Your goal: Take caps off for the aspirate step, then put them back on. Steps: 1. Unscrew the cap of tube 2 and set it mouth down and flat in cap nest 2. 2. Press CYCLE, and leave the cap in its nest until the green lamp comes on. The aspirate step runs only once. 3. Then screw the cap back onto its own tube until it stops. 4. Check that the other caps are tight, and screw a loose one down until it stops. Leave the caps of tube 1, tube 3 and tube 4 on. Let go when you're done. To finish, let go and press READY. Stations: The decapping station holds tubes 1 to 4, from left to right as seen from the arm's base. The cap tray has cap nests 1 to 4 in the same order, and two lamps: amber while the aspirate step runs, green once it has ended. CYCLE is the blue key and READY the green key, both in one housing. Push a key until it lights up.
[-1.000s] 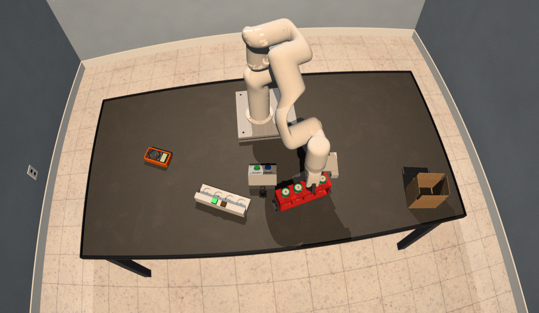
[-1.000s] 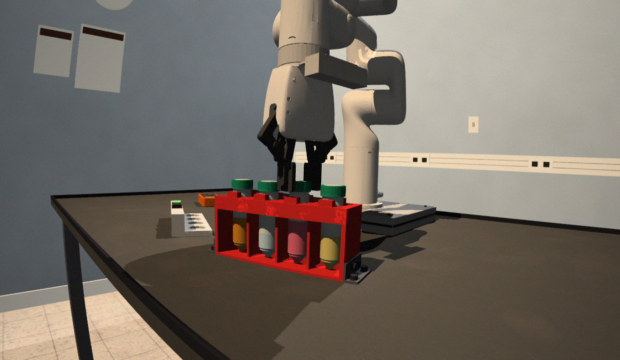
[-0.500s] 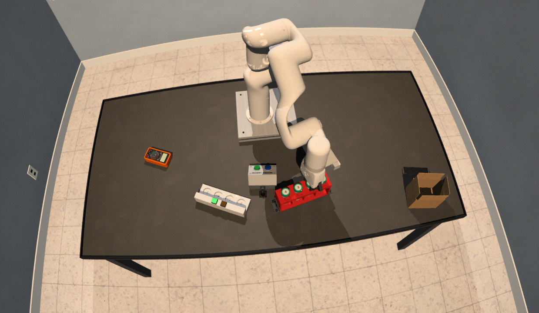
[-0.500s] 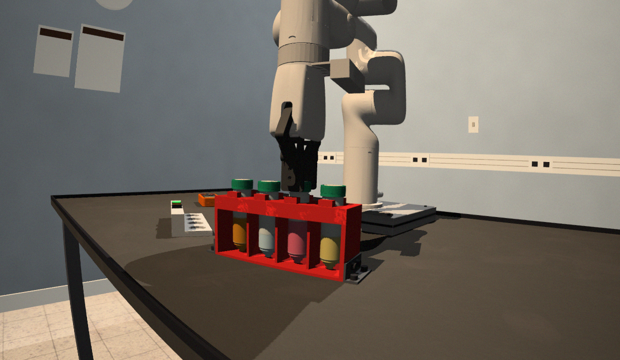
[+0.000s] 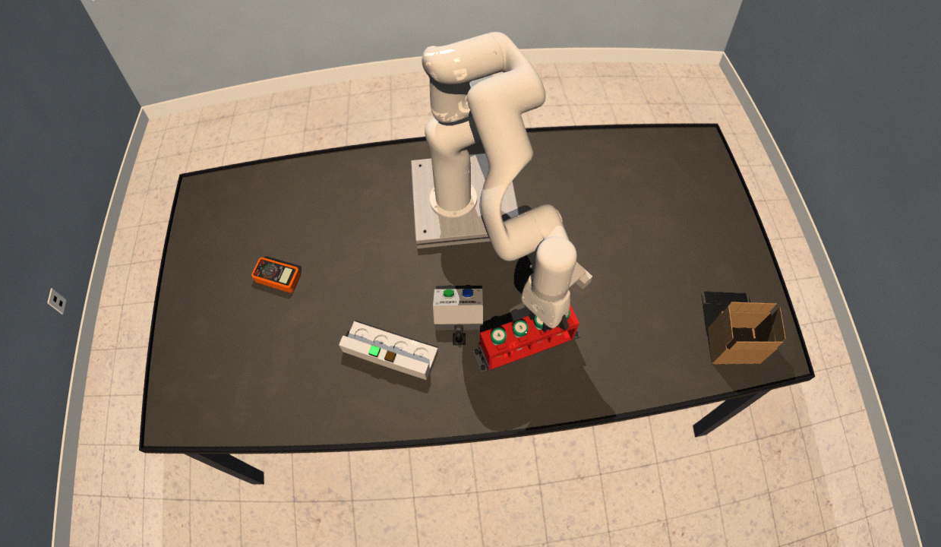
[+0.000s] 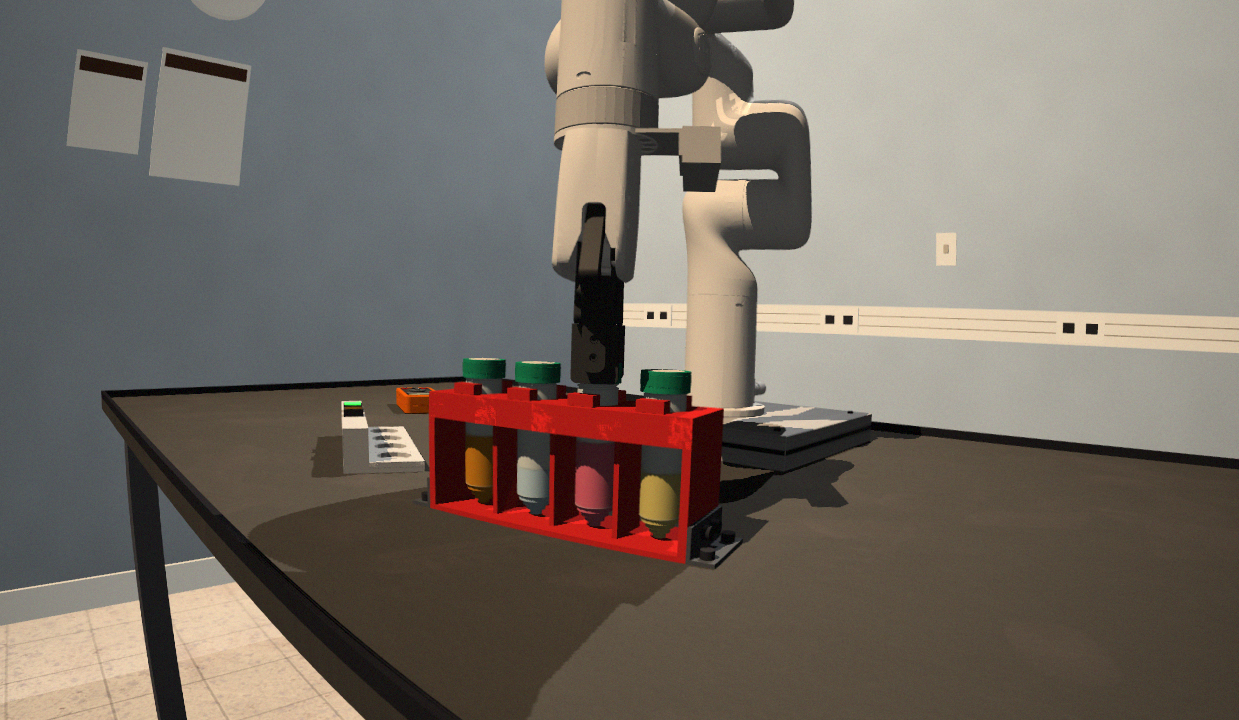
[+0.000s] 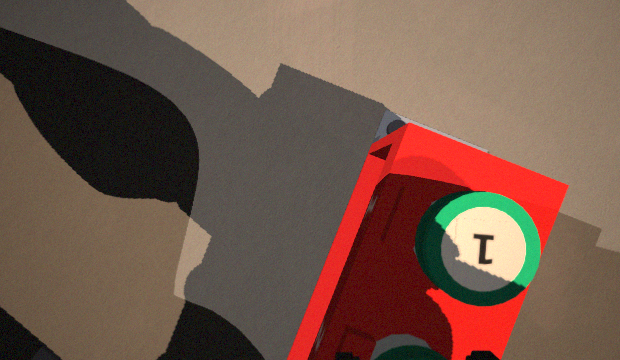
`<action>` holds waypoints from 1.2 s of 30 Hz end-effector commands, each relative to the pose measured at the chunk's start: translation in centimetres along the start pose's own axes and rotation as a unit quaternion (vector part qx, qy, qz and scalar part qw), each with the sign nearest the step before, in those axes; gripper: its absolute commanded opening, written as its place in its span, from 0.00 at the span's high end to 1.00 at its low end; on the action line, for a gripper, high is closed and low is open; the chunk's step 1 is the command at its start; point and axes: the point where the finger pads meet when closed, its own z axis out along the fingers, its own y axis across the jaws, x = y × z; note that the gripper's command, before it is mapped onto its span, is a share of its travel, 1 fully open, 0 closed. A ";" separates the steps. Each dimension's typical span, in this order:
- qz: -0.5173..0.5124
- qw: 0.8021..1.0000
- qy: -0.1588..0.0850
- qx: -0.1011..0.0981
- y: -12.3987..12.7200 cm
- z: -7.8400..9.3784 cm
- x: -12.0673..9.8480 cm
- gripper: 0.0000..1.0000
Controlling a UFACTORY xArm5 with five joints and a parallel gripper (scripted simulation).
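Working across the desk (image 5: 269,381) from the left in my top view, I am seeing an orange multimeter (image 5: 276,273) lying by itself, well apart from everything else. Next I am looking at the white cap tray (image 5: 418,368), where the green lamp (image 5: 374,351) is glowing and the lamp just beside it is dark; its four round nests appear to be holding no cap. Just right of the tray, the key housing (image 5: 453,312) is showing its green READY key (image 5: 448,292) and blue CYCLE key (image 5: 467,292) on top.

Further right, the red decapping station (image 6: 686,429) is standing with four tubes in a row. In the exterior view, green caps are showing on three of them, over the orange, pale blue and yellow fills. The claw (image 6: 596,380) is pointing straight down onto the remaining one, the cap of tube 2 over the pink fill, with dark fingers (image 6: 594,353) covering it. I am reading the claw as clenched on that cap, which is sitting on its tube in the rack. My wrist view is showing the cap marked 1 (image 7: 482,247) next along.

At the far right, an open cardboard box (image 5: 745,333) is sitting near the desk edge.
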 end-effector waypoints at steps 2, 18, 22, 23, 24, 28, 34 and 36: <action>-0.001 1.000 -0.001 -0.002 0.1 -0.1 0.0 1.00; 0.148 0.989 0.000 -0.002 0.1 -0.1 0.0 1.00; 0.214 0.977 0.000 -0.002 0.1 -0.1 0.0 1.00; 0.214 0.977 0.000 -0.002 0.1 -0.1 0.0 1.00; 0.214 0.977 0.000 -0.002 0.1 -0.1 0.0 1.00; 0.278 0.960 0.000 -0.002 0.1 -0.1 0.0 1.00; 0.373 0.928 0.000 -0.002 0.1 0.0 0.0 1.00; 0.382 0.924 0.000 -0.002 0.1 0.0 0.0 1.00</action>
